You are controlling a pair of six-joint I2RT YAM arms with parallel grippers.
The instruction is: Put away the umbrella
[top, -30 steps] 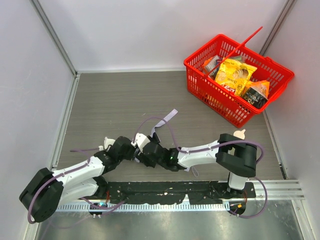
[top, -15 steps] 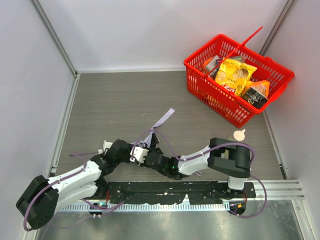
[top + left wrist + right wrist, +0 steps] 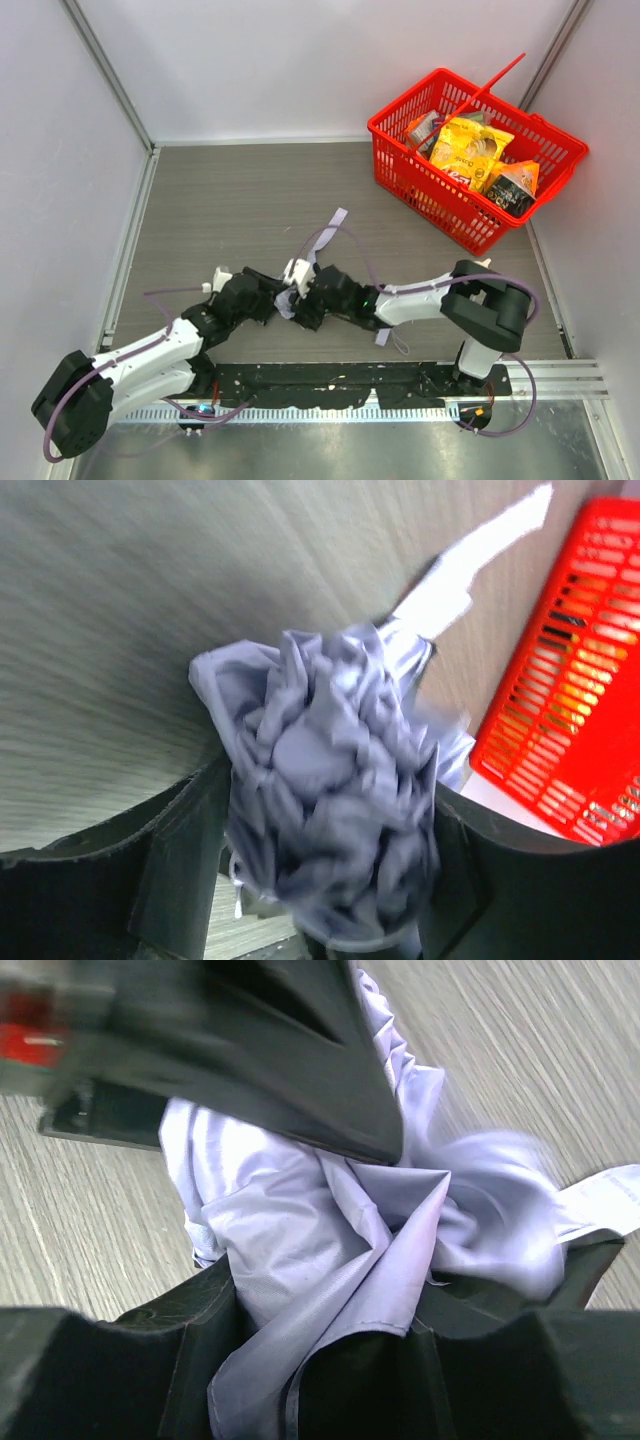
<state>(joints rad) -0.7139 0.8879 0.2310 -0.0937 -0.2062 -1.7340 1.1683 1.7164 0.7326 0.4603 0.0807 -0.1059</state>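
The umbrella (image 3: 297, 283) is a crumpled bundle of pale lavender fabric held just above the table, between the two grippers. Its flat strap (image 3: 334, 222) sticks out toward the back. My left gripper (image 3: 268, 296) is opening around the bundle from the left; in the left wrist view the fabric (image 3: 330, 800) fills the gap between its fingers (image 3: 185, 865). My right gripper (image 3: 312, 300) is shut on the bundle from the right; in the right wrist view the fabric (image 3: 320, 1230) lies between its jaws. The shaft is hidden.
A red basket (image 3: 400, 170) with snack packets stands at the back right, also in the left wrist view (image 3: 570, 710). Grey walls close in the table on the left, back and right. The left gripper's black body (image 3: 250, 1050) crowds the right wrist view.
Both grippers, only the right still holding the umbrella, have moved a little away from the near edge and to the right. The strap has swung and the right elbow has shifted right.
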